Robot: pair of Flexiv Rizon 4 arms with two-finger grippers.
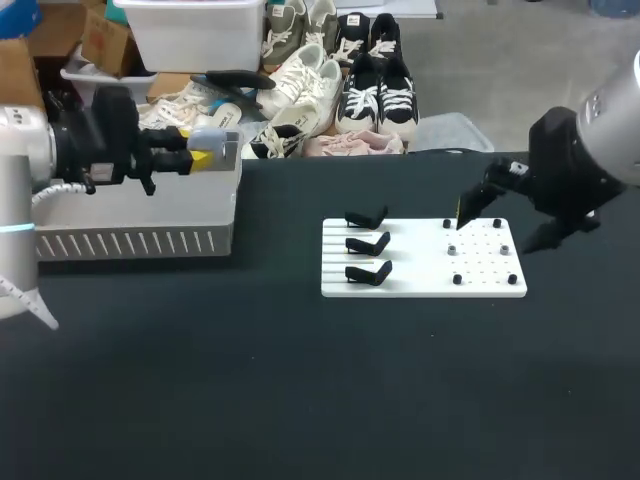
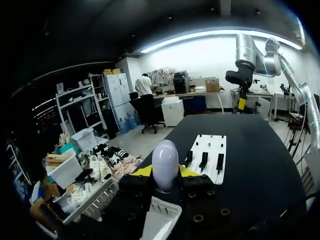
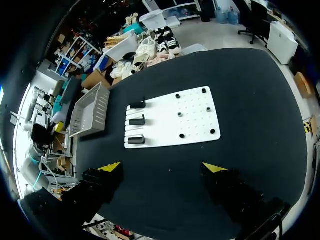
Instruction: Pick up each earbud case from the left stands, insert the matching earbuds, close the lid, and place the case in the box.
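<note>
Left hand (image 2: 165, 171) clamps earbud case (image 2: 165, 156), long axis straight ahead, rounded end leading | right hand (image 3: 162, 167) spread wide

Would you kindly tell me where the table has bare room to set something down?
Bare: the near strip of table in front of the white board, and the gap between box and board. Crowded: the board's stands, and its pegs under the right hand.

Robotics lab, this: left arm (image 1: 20, 150) and right arm (image 1: 610, 110) flanking a white pegged stand board (image 1: 420, 262) on the black desk (image 1: 300, 400).
</note>
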